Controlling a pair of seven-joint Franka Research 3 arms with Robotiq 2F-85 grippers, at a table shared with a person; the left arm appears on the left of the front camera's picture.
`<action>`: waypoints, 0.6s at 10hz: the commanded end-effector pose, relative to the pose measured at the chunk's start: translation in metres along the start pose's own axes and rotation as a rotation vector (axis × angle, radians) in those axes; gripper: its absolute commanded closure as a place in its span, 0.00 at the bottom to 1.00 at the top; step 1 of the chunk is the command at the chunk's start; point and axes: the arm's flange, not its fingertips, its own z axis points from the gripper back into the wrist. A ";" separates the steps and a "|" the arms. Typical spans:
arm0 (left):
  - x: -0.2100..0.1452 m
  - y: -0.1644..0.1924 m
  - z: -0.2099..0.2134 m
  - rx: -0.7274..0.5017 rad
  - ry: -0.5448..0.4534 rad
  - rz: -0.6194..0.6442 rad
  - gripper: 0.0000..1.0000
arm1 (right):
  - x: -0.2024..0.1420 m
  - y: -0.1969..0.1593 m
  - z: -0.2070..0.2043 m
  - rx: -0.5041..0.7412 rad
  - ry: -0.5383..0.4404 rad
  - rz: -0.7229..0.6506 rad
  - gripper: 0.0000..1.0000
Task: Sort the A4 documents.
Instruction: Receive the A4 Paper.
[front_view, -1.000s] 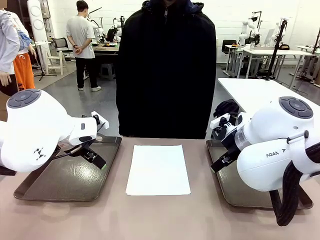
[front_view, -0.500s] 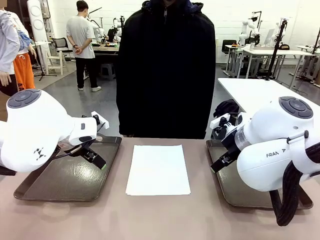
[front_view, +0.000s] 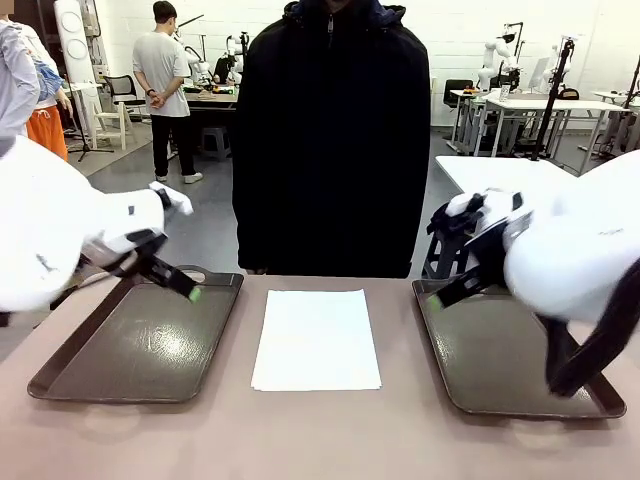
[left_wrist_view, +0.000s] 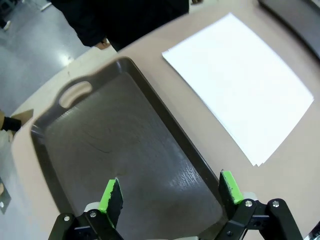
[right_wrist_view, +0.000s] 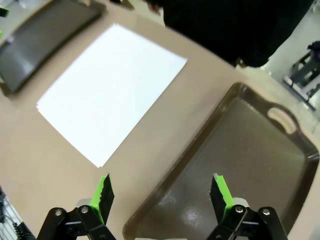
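Looking across a brown table (front_view: 320, 440) from the robot's side, with two white arms reaching in from left and right, both smeared by blur.

Showing the left gripper (left_wrist_view: 171, 192) hanging above the left tray (front_view: 130, 350), jaws spread wide and gripping nothing, green pads (left_wrist_view: 111, 196) standing well apart over the tray's dark floor.

Showing the right gripper (right_wrist_view: 162, 195) hanging above the inner edge of the right tray (front_view: 520, 370), likewise gaping, nothing between its fingers.

Placing the A4 documents (front_view: 317, 338) flat on the bare tabletop, midway between the two trays and touching neither: a neat white stack, short edge facing the robot (a few sheet edges peeking out at one corner in the wrist views). Resting apart from both grippers.

Showing each tray's cut-out handle (left_wrist_view: 75, 93) pointing toward the far side of the table.

Showing a person in a black coat (front_view: 330, 150) standing at the far edge, directly behind the stack.

Taking in, farther back, a bright workshop with white tables (front_view: 500, 180) and other people standing about.
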 end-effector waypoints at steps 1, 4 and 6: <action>-0.046 0.017 0.045 -0.065 -0.056 0.000 0.00 | -0.045 -0.024 0.047 0.041 -0.017 0.026 0.00; -0.062 0.045 0.089 -0.113 -0.141 0.010 0.00 | -0.065 -0.050 0.097 0.061 -0.107 0.001 0.00; -0.071 0.063 0.104 -0.109 -0.177 0.053 0.00 | -0.076 -0.056 0.120 0.086 -0.164 -0.005 0.00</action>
